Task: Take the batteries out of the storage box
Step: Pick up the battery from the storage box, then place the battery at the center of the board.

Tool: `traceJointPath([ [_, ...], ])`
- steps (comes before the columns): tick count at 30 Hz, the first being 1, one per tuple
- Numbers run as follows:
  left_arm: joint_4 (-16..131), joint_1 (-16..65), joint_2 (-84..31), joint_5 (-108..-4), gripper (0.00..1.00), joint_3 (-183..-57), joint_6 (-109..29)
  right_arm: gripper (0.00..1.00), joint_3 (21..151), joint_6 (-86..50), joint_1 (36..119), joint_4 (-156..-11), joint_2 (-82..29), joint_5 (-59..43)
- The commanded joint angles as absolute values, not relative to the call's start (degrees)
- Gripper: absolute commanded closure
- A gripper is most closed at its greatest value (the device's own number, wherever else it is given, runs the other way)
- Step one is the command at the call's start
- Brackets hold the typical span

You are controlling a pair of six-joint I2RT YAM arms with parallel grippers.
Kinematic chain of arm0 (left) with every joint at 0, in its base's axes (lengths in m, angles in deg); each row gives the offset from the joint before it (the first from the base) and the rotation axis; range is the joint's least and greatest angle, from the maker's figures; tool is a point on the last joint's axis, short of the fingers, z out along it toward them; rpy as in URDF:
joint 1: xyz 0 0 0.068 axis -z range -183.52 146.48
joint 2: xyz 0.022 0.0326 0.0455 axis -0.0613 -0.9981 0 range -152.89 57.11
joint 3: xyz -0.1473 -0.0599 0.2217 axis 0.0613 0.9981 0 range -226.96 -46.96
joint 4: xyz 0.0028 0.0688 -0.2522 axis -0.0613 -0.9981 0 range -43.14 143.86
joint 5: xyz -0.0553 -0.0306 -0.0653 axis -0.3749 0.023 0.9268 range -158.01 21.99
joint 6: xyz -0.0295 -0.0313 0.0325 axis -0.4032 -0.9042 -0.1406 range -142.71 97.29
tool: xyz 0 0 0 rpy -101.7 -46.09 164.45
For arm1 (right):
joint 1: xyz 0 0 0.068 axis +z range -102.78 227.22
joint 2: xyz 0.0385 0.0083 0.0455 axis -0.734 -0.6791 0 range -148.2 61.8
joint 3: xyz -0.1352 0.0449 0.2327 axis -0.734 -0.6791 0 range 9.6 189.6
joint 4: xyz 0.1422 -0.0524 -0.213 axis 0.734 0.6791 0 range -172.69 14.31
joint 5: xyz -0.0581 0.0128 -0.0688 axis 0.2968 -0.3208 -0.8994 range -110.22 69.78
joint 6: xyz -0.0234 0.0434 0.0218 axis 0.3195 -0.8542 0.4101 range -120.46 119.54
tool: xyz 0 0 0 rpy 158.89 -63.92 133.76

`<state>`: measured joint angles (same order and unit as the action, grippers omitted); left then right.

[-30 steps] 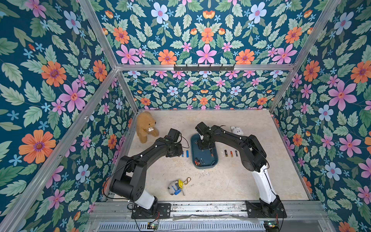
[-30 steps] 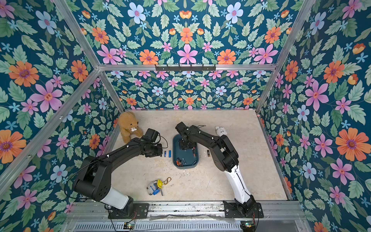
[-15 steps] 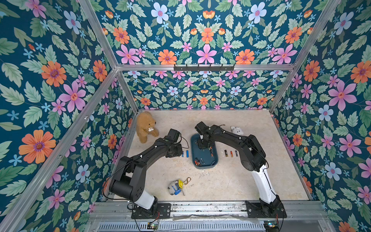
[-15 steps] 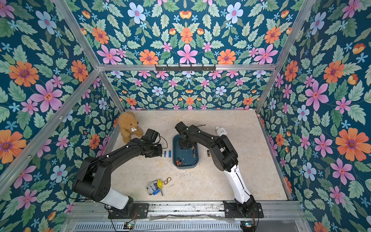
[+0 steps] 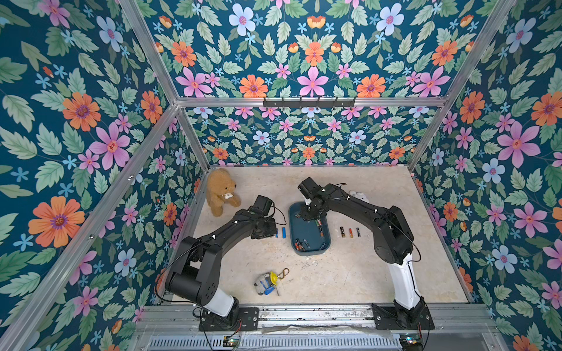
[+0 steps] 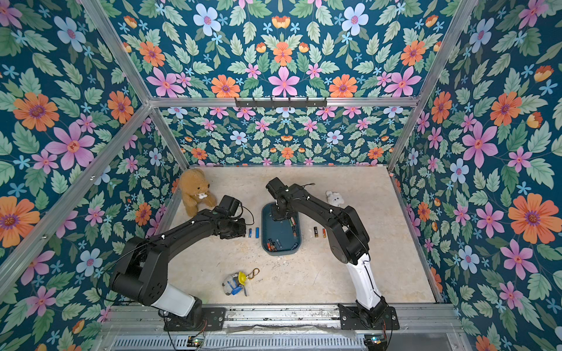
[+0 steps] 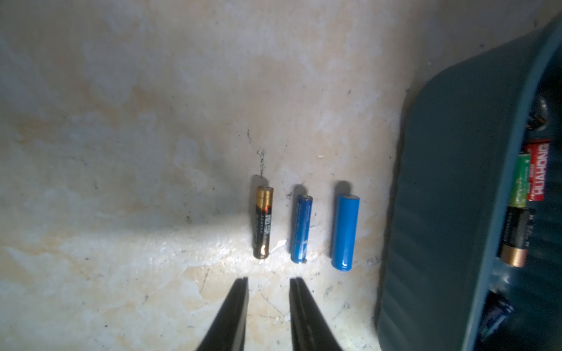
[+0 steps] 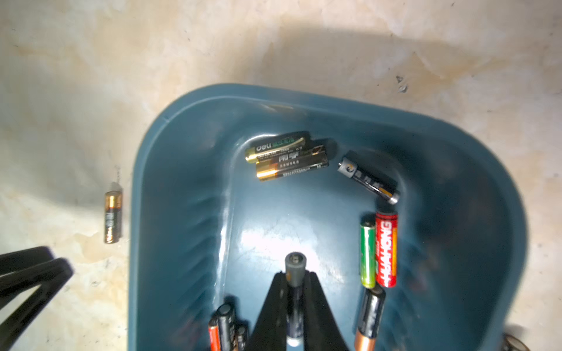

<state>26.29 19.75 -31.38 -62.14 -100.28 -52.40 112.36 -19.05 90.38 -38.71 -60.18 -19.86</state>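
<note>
1. The right tool (image 8: 295, 275) is clamped on a grey-capped battery (image 8: 295, 262). The battery lies along the fingers, with its cap projecting past the tips.
2. The tool stands over the floor of the storage box (image 8: 182, 212). Whether the held battery clears that floor cannot be told.
3. The storage box is a dark teal tray. It lies flat on the bench (image 5: 334, 273) between the two arms, long sides running near to far.
4. Box, far end:
   - A green-lettered battery (image 8: 278, 146) and a black-and-gold battery (image 8: 292, 165) lie touching, side by side.
   - A dark battery (image 8: 368, 180) lies at an angle to their right.
5. Box, right wall: a green battery (image 8: 368, 253) and a red battery (image 8: 386, 249) touch side by side. A black-and-copper battery (image 8: 369, 319) lies just near of them.
6. Box, near-left corner: a small cluster of batteries (image 8: 226, 326), one of them orange.
7. The left tool (image 7: 269, 281) has its fingers apart by a narrow gap, with nothing between them. It is over bare bench left of the box.
8. Just far of its tips lies a row of three batteries, parallel and apart:
   - a slim black-and-gold cell (image 7: 263, 223) on the left;
   - a slim blue cell (image 7: 301, 228) in the middle;
   - a thicker blue cell (image 7: 345, 232), nearest the box.
9. Right of the box lies a second row, also apart: a gold-tipped battery (image 5: 342, 231), an orange battery (image 5: 350, 232) and a black battery (image 5: 358, 232).
10. Other items on the bench:
   - a teddy bear (image 5: 220, 191) at the far left;
   - a white plush (image 6: 334, 199) far of the right arm;
   - a keyring toy (image 5: 267, 282) near the front centre.
</note>
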Motion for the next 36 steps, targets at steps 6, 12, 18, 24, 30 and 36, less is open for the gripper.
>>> traceJointPath([
  [6,26.8,19.7,-30.7,-62.2,0.70,-99.4,-52.7,0.88,111.2,-19.5,89.5,-36.2,-55.9,-21.6],
  [12,26.8,19.7,-30.7,-62.3,0.70,-99.3,-52.6,0.88,109.3,-19.4,88.1,-35.9,-52.8,-22.4],
  [18,26.6,19.7,-31.1,-62.3,0.70,-99.9,-52.6,0.88,106.7,-18.9,86.1,-35.7,-50.0,-23.2],
  [24,26.3,19.6,-31.2,-62.5,0.70,-100.1,-52.3,0.87,102.3,-18.5,83.8,-36.2,-46.2,-23.9],
  [30,26.2,19.7,-31.0,-62.6,0.70,-99.7,-52.4,0.87,97.5,-18.0,82.0,-36.7,-43.0,-24.6],
  [36,26.0,19.7,-30.8,-62.7,0.70,-99.5,-52.5,0.87,93.7,-17.3,80.6,-37.1,-40.7,-25.2],
])
